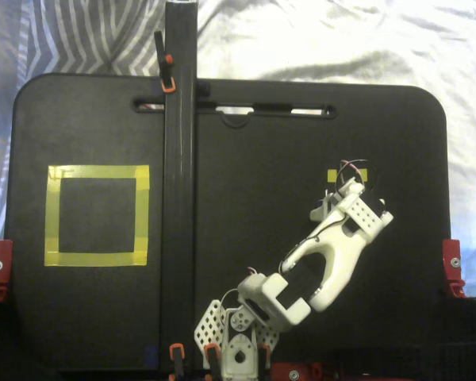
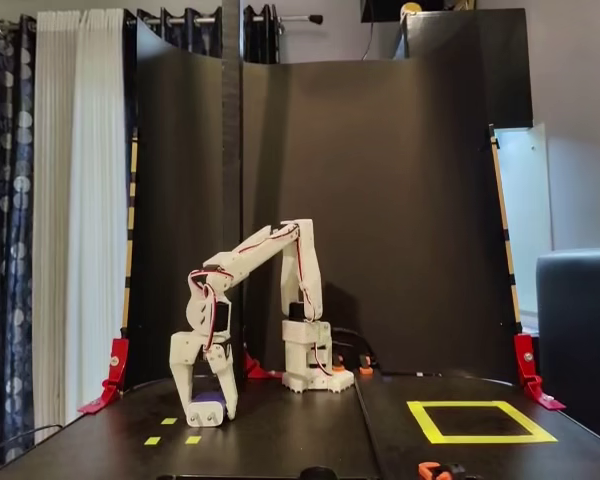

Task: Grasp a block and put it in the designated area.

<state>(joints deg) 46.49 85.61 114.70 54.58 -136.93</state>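
Gripper [image 2: 206, 415] down at the table, fingers narrowed around the block [image 2: 208, 409], tips at or just above the surface; contact on both sides looks likely from the front fixed view, clamped on the block. In the top-down fixed view, gripper [image 1: 324, 208] mostly hidden under the wrist, block not visible there.

Table [image 1: 246, 159]: black, rounded corners, slot handle along the far edge. Black vertical post [image 1: 179, 159] crossing the top-down view, clamped with orange-tipped clips. Red clamps at both side edges. Area [image 1: 97, 215] well to the left in the top-down view, a yellow tape square with black inside; in the front view, area [image 2: 480, 421] at right, well apart from the block. Small yellow tape squares [image 2: 180, 431] just in front of the block.

Room: black backdrop panels behind the table, striped curtain [image 2: 55, 200] at left in the front view, dark furniture edge at right. White and striped bedding [image 1: 317, 40] under the table seen from above.

Arm [image 2: 265, 255]: white, base at the rear centre, upper link upright, forearm sloping down to the left in the front view, wrist bent so the gripper points straight down.
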